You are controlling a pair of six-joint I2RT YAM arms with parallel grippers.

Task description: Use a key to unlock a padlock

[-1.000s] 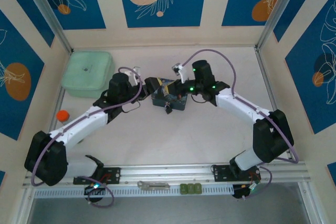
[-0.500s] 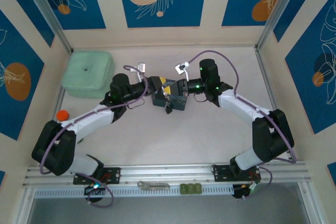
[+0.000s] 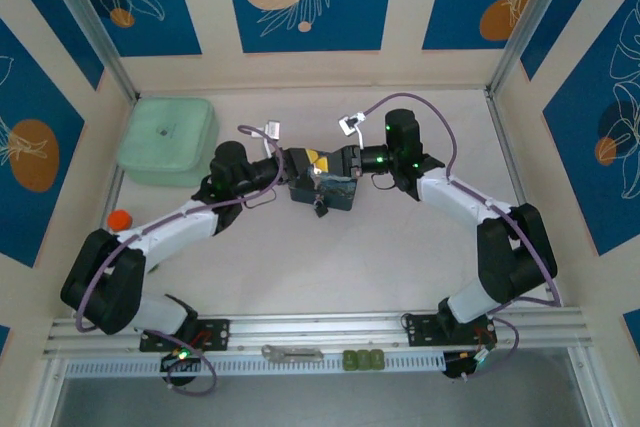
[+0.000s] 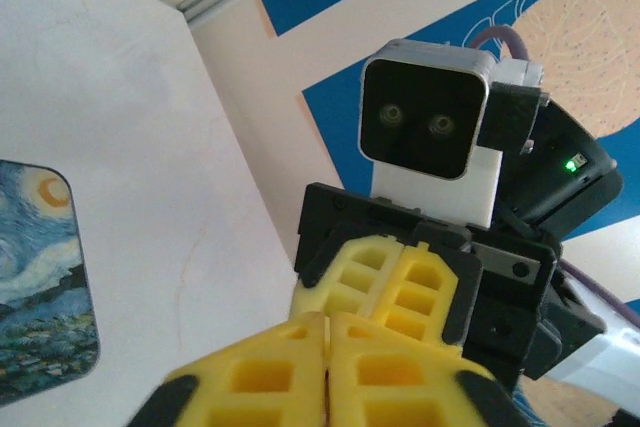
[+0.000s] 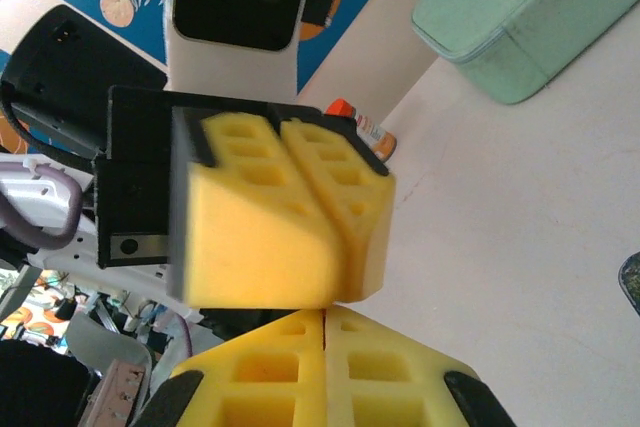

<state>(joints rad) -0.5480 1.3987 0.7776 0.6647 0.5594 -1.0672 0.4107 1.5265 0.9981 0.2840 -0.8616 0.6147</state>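
Along the near edge of the table (image 3: 400, 247) runs a metal rail (image 3: 540, 325). On it lie a grey metal tool (image 3: 290, 352) and, just to its right, a short row of green blocks (image 3: 363, 358). Close to the left edge, beside the left arm, sits a small orange object (image 3: 120, 219).

Near the middle of the table lies a rectangular tin (image 3: 340, 193) painted in blue and yellow like a starry night. The padlock (image 3: 320, 210), a tiny dark thing, is at the tin's near edge. Whether it hangs from the tin or only rests against it cannot be told, and its shackle is too small to make out.

Above the tin's far edge the two grippers meet tip to tip. The left gripper (image 3: 310, 159) reaches in from the left and the right gripper (image 3: 330, 161) from the right. In the left wrist view its own yellow fingers (image 4: 255, 382) are pressed flat together with only a seam between them. The right gripper's pads face them just beyond, also closed. In the right wrist view its own fingers (image 5: 260, 377) likewise leave no gap, and the left gripper's closed pads sit right against their tips. Whether either pair pinches the key cannot be told.

In the far-left corner stands a mint-green box (image 3: 167, 139), lid on, well apart from the tin.
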